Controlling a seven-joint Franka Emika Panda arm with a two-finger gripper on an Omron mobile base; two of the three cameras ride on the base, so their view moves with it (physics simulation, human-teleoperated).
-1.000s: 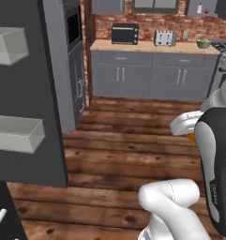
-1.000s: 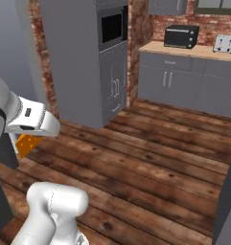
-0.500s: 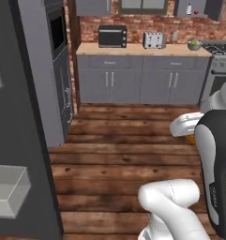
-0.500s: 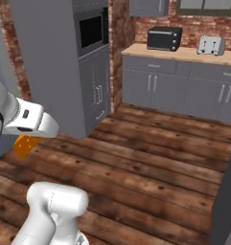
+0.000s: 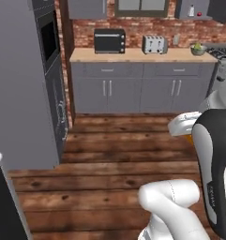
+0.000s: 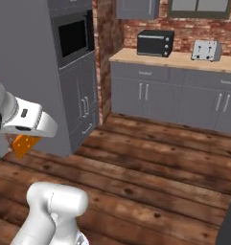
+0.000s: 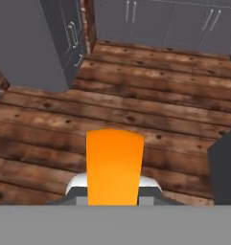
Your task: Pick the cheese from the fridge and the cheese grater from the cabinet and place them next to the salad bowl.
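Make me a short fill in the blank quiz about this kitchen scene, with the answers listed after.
1. The gripper is shut on an orange wedge of ____.
2. On the wooden counter, the black toaster oven stands to the left of the silver ____.
3. The floor under the held wedge is made of ____ planks.
4. The wall behind the counter is built of red ____.

Missing words: cheese; toaster; wooden; brick

Left and right base views: set high behind the arm, facing forward across the wooden floor [image 5: 100,183] toward the far counter [image 5: 138,55]; sharing toaster oven [image 6: 155,43], toaster [image 6: 206,50] and tall oven unit [image 6: 74,72]. Hand view: angled steeply down, well above the floor planks.
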